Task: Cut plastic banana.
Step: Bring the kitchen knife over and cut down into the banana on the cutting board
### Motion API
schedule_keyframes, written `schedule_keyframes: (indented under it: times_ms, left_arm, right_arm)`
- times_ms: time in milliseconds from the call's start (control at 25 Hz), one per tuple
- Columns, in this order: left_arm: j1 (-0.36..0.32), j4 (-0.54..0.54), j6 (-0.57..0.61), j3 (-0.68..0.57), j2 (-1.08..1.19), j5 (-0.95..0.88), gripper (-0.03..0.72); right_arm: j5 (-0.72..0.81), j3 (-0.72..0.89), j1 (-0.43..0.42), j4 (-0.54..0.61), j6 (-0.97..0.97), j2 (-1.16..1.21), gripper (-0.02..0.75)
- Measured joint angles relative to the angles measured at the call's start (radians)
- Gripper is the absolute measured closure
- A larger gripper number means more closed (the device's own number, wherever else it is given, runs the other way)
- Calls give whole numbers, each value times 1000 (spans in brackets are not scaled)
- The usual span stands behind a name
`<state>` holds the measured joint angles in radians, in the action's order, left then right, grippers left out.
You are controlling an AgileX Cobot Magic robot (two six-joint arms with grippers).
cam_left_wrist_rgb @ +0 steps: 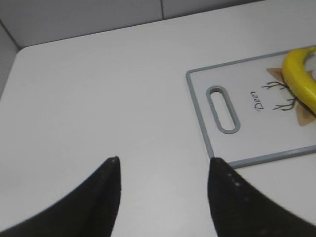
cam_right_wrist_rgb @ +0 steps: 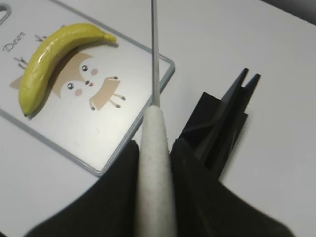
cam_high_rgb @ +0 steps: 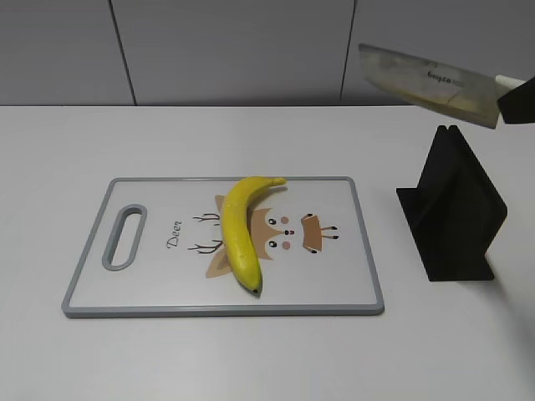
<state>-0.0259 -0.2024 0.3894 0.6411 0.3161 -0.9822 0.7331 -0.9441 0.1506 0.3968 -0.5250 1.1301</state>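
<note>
The plastic banana [cam_high_rgb: 238, 231] is yellow and curved with a dark tip. It lies whole across the middle of the white cutting board [cam_high_rgb: 334, 288] with a grey rim and a deer drawing. It also shows in the right wrist view [cam_right_wrist_rgb: 52, 57] and the left wrist view [cam_left_wrist_rgb: 302, 81]. My right gripper [cam_right_wrist_rgb: 155, 148] is shut on the white handle of a knife [cam_high_rgb: 426, 83], held in the air above the black knife stand [cam_high_rgb: 456, 209], blade pointing left. My left gripper [cam_left_wrist_rgb: 163, 160] is open and empty over the bare table, left of the board.
The black knife stand [cam_right_wrist_rgb: 222, 123] stands on the table right of the board. The board's handle slot [cam_high_rgb: 124, 236] is at its left end. A grey panelled wall runs behind the white table.
</note>
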Motion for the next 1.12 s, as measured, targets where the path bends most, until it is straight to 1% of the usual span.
schedule_keyframes:
  times_ms: [80, 240, 280, 320, 360, 520, 600, 680, 840, 1000, 1120]
  left_arm:
    - [0, -61, 88, 38, 100, 13, 136]
    - [0, -160, 272, 120, 286, 31, 136]
    - [0, -212, 377, 165, 372, 31, 136]
    - [0, -212, 377, 165, 372, 31, 136]
    - [0, -247, 447, 183, 405, 28, 136]
    - [0, -405, 711, 265, 549, -50, 136]
    - [0, -461, 801, 310, 620, -81, 136]
    - [0, -491, 884, 349, 685, -92, 136]
    - [0, -536, 1036, 423, 813, -96, 136]
    - [0, -621, 1238, 463, 917, -95, 136]
    - [4, -654, 1314, 489, 978, -95, 136]
  right_arm:
    - [40, -23, 0, 35, -64, 39, 567]
    - [60, -63, 0, 111, -232, 120, 567]
    - [68, -88, 0, 139, -322, 157, 567]
    - [68, -88, 0, 139, -322, 157, 567]
    - [70, -101, 0, 155, -361, 175, 567]
    - [76, -139, 0, 245, -480, 232, 567]
    - [85, -153, 0, 299, -577, 256, 567]
    - [90, -164, 0, 347, -684, 283, 567]
    - [99, -208, 17, 366, -786, 338, 567]
    - [108, -271, 76, 366, -882, 408, 567]
    - [130, -323, 118, 366, -910, 476, 567]
